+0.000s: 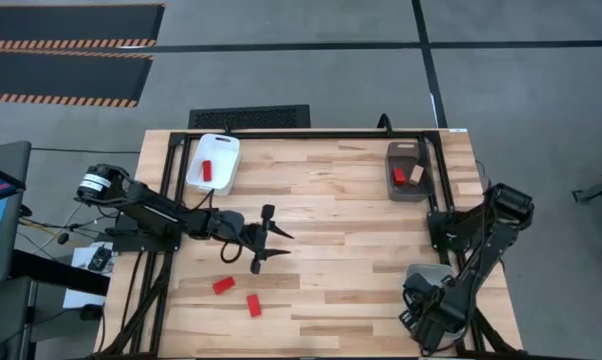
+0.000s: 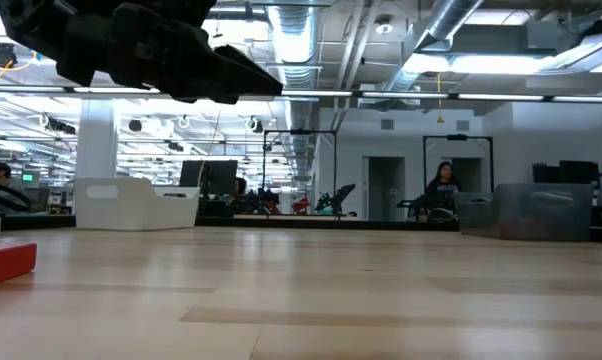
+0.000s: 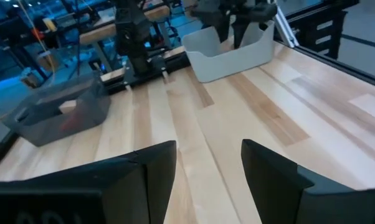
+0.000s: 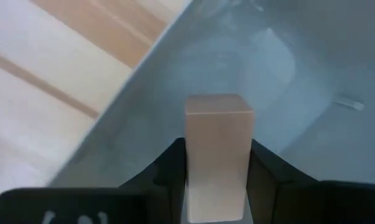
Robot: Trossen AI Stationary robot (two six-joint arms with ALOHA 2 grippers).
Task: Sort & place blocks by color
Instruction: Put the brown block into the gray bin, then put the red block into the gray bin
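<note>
Two red blocks (image 1: 223,285) (image 1: 253,305) lie flat on the table near its near edge; one shows in the low view (image 2: 6,265). My left gripper (image 1: 271,245) (image 3: 209,168) hovers open above the table's middle, just beyond them. A white tray (image 1: 213,163) holds a red block (image 1: 208,170). A dark grey tray (image 1: 406,170) (image 3: 56,112) holds a red block (image 1: 399,176) and a wooden one (image 1: 416,175). My right gripper (image 4: 218,155) is shut on a pale wooden block (image 4: 218,124) over a clear tray (image 1: 423,275) (image 4: 287,68). My right gripper pinches the pale wooden block by two opposite sides (image 4: 190,168) between its two fingers (image 4: 265,168). The block's free end (image 4: 218,102) sticks out past the fingertips, pointing into the clear tray. Whether the block touches the tray's floor, I cannot tell.
The table's frame rails (image 1: 436,190) run along its left and right sides. In the left wrist view the right arm (image 3: 237,15) stands over the clear tray (image 3: 231,50). Bare wood (image 1: 351,240) lies between the arms. People sit in the room beyond (image 2: 443,190).
</note>
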